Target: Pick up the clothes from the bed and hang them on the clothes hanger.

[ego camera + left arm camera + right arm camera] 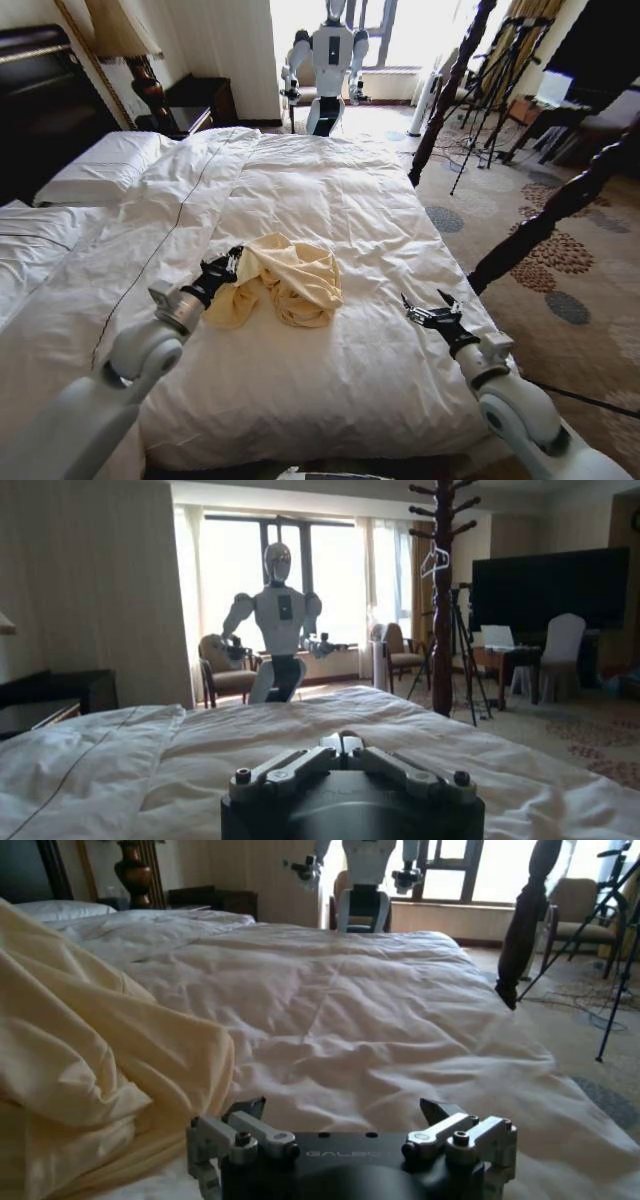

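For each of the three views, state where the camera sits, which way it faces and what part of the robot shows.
Head: high up, looking down the white-duveted bed at the crumpled pale yellow shirt; both arms show.
Left wrist: behind the shut left gripper, facing the window and a wooden coat stand.
Right wrist: behind the open right gripper, low over the duvet beside the shirt.
All share the bed and a white humanoid robot.

The clothes (288, 279) are plain pale butter-yellow on the bed's (330, 190) white duvet (360, 360), whose posts (452, 85) are dark brown, while the grippers are black on white-and-grey arms and the carpet (560, 250) beside the bed is beige with dark floral medallions.
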You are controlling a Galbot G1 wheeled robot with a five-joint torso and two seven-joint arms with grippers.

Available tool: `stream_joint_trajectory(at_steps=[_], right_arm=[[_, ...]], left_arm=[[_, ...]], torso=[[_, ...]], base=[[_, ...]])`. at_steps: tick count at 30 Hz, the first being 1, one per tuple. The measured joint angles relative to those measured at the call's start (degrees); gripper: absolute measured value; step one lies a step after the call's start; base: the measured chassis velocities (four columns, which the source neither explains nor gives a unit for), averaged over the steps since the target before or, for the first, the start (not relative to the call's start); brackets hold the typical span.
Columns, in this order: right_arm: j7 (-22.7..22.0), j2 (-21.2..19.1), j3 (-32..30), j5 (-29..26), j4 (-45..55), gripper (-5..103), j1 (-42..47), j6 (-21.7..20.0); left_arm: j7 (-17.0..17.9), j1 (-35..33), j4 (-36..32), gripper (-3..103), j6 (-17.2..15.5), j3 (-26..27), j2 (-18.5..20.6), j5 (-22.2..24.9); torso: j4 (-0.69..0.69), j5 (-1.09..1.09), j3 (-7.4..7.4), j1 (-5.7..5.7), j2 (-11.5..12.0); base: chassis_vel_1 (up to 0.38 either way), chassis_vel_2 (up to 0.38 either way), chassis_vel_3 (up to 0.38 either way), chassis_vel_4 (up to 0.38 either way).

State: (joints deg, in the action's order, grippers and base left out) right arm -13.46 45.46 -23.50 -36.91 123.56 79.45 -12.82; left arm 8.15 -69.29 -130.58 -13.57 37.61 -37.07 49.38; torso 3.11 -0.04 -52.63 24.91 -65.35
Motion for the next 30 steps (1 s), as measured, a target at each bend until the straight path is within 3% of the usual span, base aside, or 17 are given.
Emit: stream_joint_trajectory(at_steps=[7,8,16,20,22,25,26,30], right_arm=[[-2.9,-0.6,17.1,-1.6,-4.6,100,-14.3,-0.4],[-2.9,-0.6,17.1,-1.6,-4.6,100,-14.3,-0.4],[-8.3,1.6,33.9,-8.3,-6.1,100,-27.2,0.6],[-11.1,3.1,40.8,-10.0,-5.6,100,-31.6,0.9],[-11.5,3.9,43.4,-9.8,-5.8,100,-33.2,1.1],[-13.8,7.5,52.2,-7.2,-8.3,100,-39.7,2.8],[-13.8,7.5,52.2,-7.2,-8.3,100,-39.7,2.8],[-18.5,14.2,62.2,-6.5,-12.0,100,-47.7,3.8]], left_arm=[[4.3,8.2,-1.3,0,-0.9,1.4,6.0,8.9],[4.3,8.2,-1.3,0,-0.9,1.4,6.0,8.9],[6.5,18.6,0.5,0,-2.2,1.0,11.5,17.5],[6.5,20.0,2.3,0,-2.2,1.0,12.1,18.3],[6.5,20.2,2.7,0,-2.2,1.0,12.1,18.4],[6.3,20.0,3.4,0,-2.1,1.0,12.1,18.5],[6.3,20.0,3.4,0,-2.1,1.0,12.1,18.5],[6.1,19.2,4.0,0,-2.0,0.9,11.3,18.0]], torso=[[0.0,0.0,0.0,0.0,0.0],[0.0,0.0,0.0,0.0,0.0],[0.01,0.01,0.0,0.0,0.0],[0.0,-0.01,0.0,0.0,0.0],[0.01,-0.02,0.0,0.0,0.0],[0.01,0.0,0.0,-0.01,0.0],[0.01,0.0,0.0,-0.01,0.0],[-0.01,-0.02,0.0,0.0,0.0]], base=[[0.0,0.0,0.0,0.0],[0.0,0.0,0.0,0.0],[0.0,0.0,0.0,0.0],[0.0,0.0,0.0,0.0],[0.0,0.0,0.0,0.0],[0.0,0.0,0.0,0.0],[0.0,0.0,0.0,0.0],[0.0,0.0,0.0,0.0]])
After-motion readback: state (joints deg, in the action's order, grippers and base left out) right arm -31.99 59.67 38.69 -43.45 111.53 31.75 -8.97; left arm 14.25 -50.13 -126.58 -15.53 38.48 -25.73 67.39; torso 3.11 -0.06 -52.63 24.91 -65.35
